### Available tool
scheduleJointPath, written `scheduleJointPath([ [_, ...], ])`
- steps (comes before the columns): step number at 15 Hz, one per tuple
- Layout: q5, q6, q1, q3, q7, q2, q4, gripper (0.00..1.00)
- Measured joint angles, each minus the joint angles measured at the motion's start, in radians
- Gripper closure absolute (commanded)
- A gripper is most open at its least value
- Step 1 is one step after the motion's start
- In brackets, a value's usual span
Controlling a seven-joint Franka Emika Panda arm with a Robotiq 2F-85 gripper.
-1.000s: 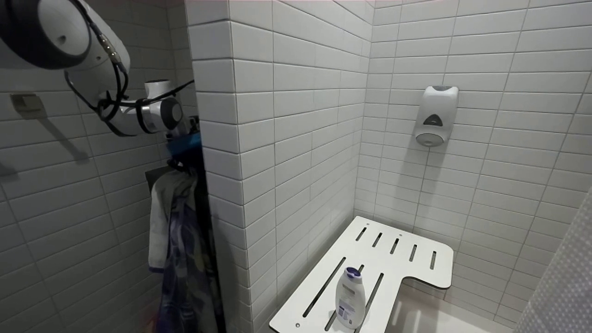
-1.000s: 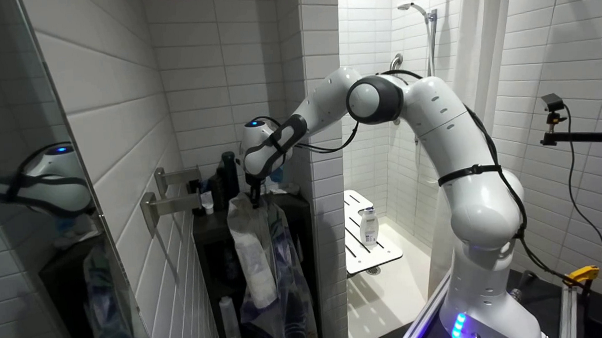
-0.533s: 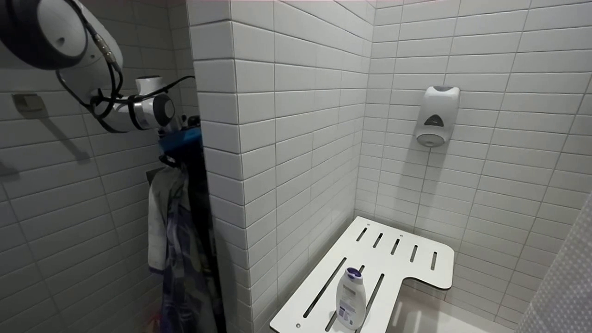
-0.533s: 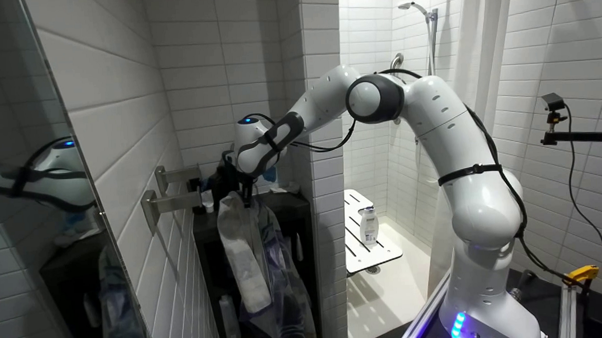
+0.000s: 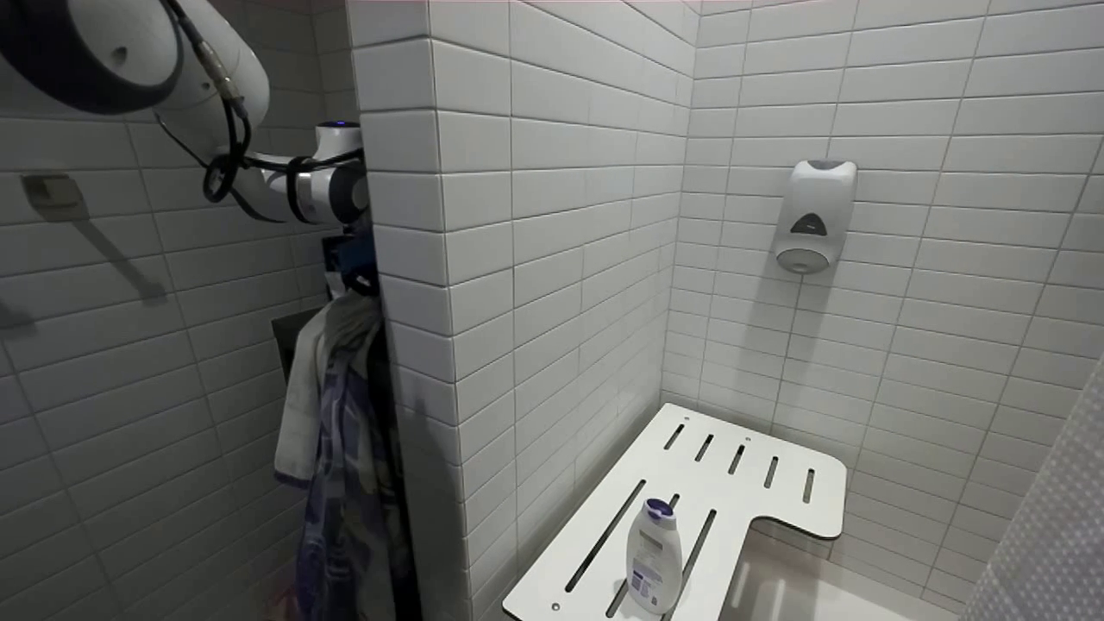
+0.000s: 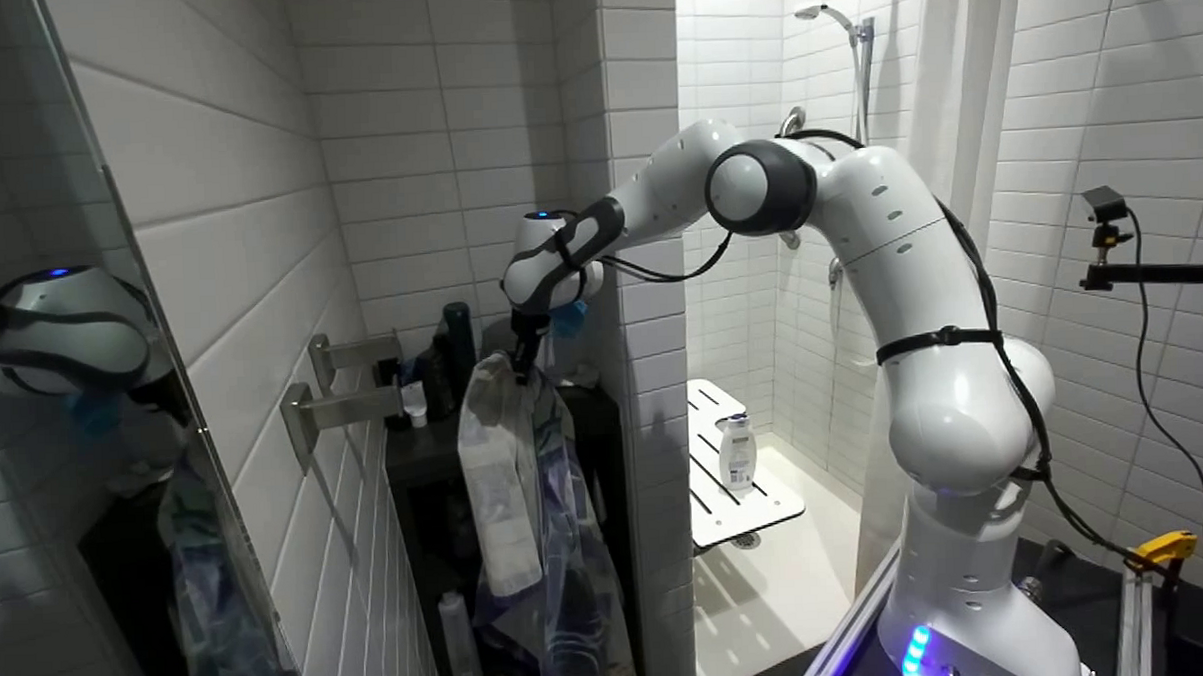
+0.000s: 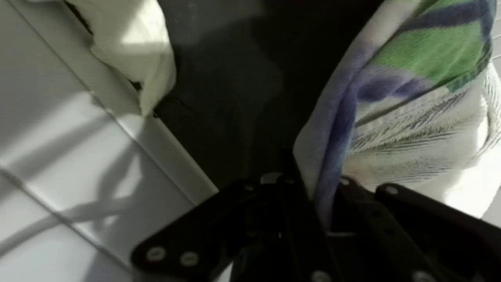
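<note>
Exterior view: towel (image 6: pixel 565 529) hangs downward, long axis near vertical, jaws pinching its top

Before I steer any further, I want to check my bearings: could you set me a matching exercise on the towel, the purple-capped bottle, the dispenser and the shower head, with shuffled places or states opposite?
Things:
1. towel
2. purple-capped bottle
3. dispenser
4. shower head

Places or states:
A. standing upright on the slotted bench
B. near the top of a vertical rail
C. pinched in the hand, hanging down
D. mounted flat against the tiled wall

Pairs: 1-C, 2-A, 3-D, 4-B
</note>
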Motion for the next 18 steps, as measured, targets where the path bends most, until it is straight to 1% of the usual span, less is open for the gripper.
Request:
scheduleJointPath([
  [3, 0.007, -0.027, -0.021, -0.001, -0.003, 0.000, 0.000, 0.97],
  [7, -0.008, -0.069, -0.006, -0.003, -0.005, 0.009, 0.003, 0.97],
  [11, -0.013, -0.092, -0.002, -0.008, -0.005, 0.055, 0.022, 0.97],
  [12, -0.013, -0.093, -0.003, -0.008, -0.005, 0.068, 0.031, 0.88],
  [16, -0.013, -0.094, -0.002, -0.007, -0.005, 0.071, 0.039, 0.88],
  [17, -0.013, -0.094, -0.002, -0.007, -0.005, 0.071, 0.039, 0.97],
  [18, -0.013, -0.094, -0.002, -0.007, -0.005, 0.071, 0.039, 0.97],
])
